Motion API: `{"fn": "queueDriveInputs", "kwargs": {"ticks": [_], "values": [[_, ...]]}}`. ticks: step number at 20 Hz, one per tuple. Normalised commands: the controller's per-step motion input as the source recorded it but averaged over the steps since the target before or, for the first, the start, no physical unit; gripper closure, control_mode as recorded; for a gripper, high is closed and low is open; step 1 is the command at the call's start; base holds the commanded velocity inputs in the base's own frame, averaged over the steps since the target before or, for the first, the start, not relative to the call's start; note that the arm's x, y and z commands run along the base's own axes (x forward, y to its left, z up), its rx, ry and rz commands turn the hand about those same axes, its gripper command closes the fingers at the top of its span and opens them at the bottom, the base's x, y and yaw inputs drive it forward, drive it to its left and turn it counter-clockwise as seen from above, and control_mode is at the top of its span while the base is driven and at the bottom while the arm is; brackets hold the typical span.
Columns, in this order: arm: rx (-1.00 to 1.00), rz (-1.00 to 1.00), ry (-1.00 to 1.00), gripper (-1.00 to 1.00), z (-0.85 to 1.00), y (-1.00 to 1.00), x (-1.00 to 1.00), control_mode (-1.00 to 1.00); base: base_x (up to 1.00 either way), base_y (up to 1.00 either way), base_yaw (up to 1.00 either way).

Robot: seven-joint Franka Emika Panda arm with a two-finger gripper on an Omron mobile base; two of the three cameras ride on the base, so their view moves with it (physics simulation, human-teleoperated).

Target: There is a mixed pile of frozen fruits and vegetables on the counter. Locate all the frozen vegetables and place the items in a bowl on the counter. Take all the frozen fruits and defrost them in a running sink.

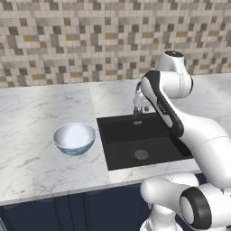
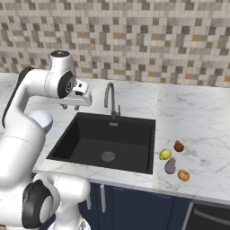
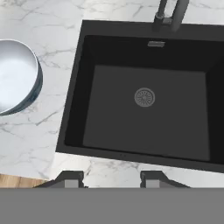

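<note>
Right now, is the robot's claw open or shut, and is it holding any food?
Gripper: open, fingertips spread apart, holding nothing, hanging above the sink.

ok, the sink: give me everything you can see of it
The sink is a black, matte rectangular basin sunk into the white marble counter, with a round grey drain in its floor. A curved grey metal faucet stands at its back edge; no water shows. The basin looks empty. The bowl sits on one side, the food pieces on the other.
</note>
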Motion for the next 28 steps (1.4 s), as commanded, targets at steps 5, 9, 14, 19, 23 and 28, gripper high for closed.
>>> {"fn": "queueDriveInputs", "kwargs": {"ticks": [5, 9, 14, 19, 23, 28], "values": [[0.00, -0.04, 0.02, -1.00, -0.02, -0.07, -0.15, -1.00, 0.00, 0.00, 0.00], [0.00, -0.05, 0.08, -1.00, -0.04, -0.39, -0.26, -1.00, 0.00, 0.00, 0.00], [0.00, -0.04, 0.11, -1.00, -0.08, -0.55, -0.14, -1.00, 0.00, 0.00, 0.00], [0.00, -0.02, 0.12, -1.00, -0.22, -0.61, 0.00, -1.00, 0.00, 0.00, 0.00], [0.00, -0.02, 0.12, -1.00, -0.24, -0.65, 0.02, -1.00, 0.00, 0.00, 0.00], [0.00, -0.01, 0.07, -1.00, -0.18, -0.62, 0.00, -1.00, 0.00, 0.00, 0.00]]}}
